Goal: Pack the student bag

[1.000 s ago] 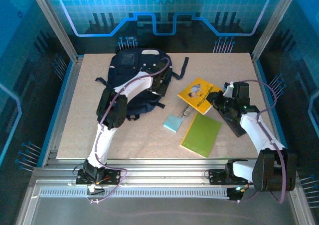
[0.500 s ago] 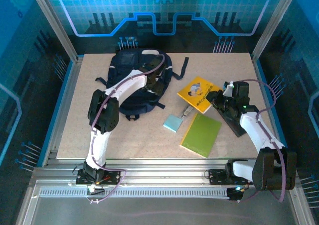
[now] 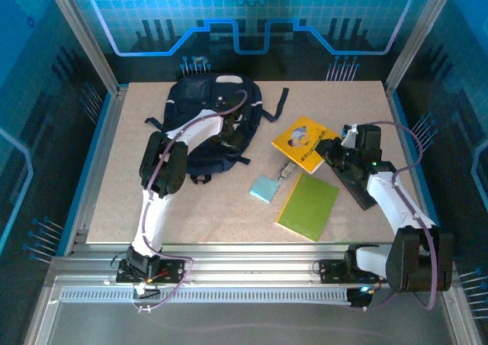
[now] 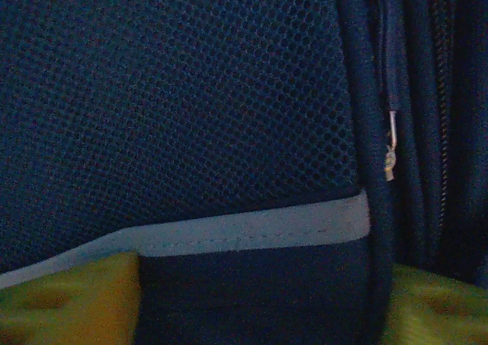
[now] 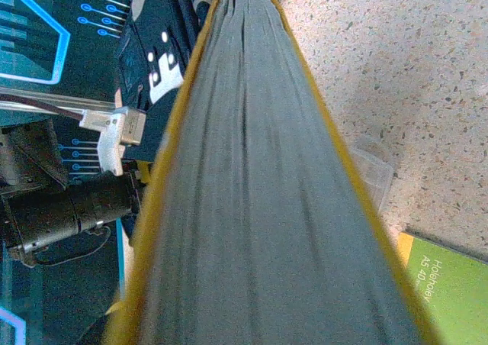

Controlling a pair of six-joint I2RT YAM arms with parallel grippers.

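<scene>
The student bag (image 3: 204, 114), a dark navy backpack, lies at the back left of the table. My left gripper (image 3: 228, 129) is pressed down onto it. In the left wrist view its yellow fingers (image 4: 69, 299) stand wide apart at the bottom corners, open, with navy fabric and a pale grey stripe (image 4: 252, 229) between them. A zip pull (image 4: 390, 158) hangs to the right. My right gripper (image 3: 332, 153) is shut on the right edge of a yellow book (image 3: 303, 143). The page edge of that yellow book (image 5: 259, 192) runs up the right wrist view, hiding the fingers.
A green book (image 3: 307, 205) lies flat in front of the yellow one, its corner (image 5: 450, 291) in the right wrist view. A small pale blue card (image 3: 264, 188) and a clear plastic piece (image 3: 286, 171) lie mid-table. A black strap (image 3: 283, 101) trails from the bag.
My left arm has swung its elbow outward and back, and its gripper has slid slightly left on the bag. The right arm and the yellow book have stayed put.
</scene>
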